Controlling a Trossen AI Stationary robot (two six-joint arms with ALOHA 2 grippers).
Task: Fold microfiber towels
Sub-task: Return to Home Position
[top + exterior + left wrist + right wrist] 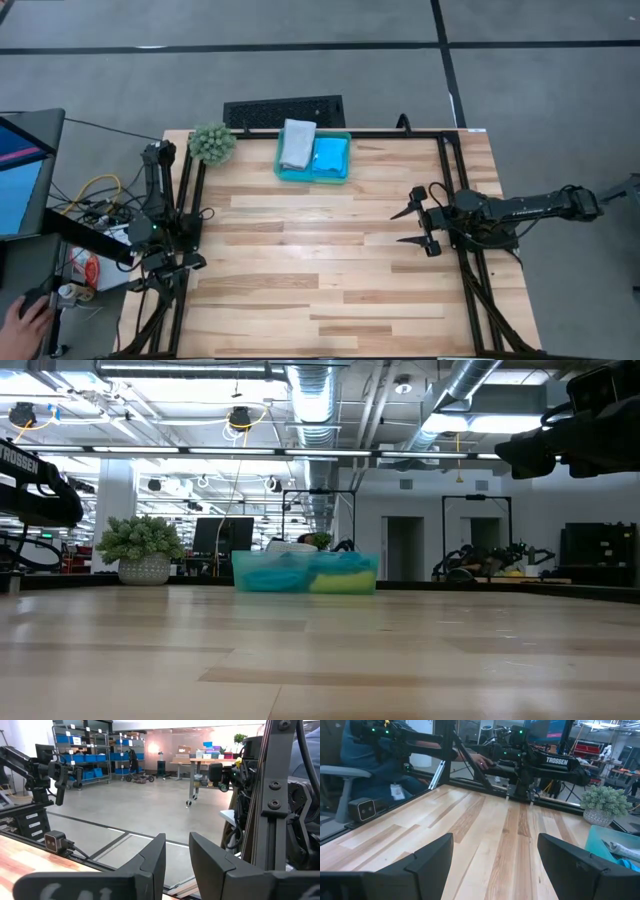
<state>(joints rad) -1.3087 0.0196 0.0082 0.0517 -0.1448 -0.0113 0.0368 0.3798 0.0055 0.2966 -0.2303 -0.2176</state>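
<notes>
A teal-green tray (279, 172) stands at the table's far edge, also in the low view (250, 575). In it lie a folded light grey towel (297, 144) and a folded bright blue towel (330, 157); a yellow one (340, 582) shows through the tray's wall. My right gripper (418, 227) is open and empty over the table's right part; it also shows in the right wrist view (495, 852). My left gripper (177, 852) is parked at the table's left edge, fingers a little apart, holding nothing.
A fuzzy green plant ball (212, 143) in a pot stands at the far left corner, left of the tray. A person's hand (28, 315) rests beside the table at the near left. The wooden table top (320, 260) lies bare between the arms.
</notes>
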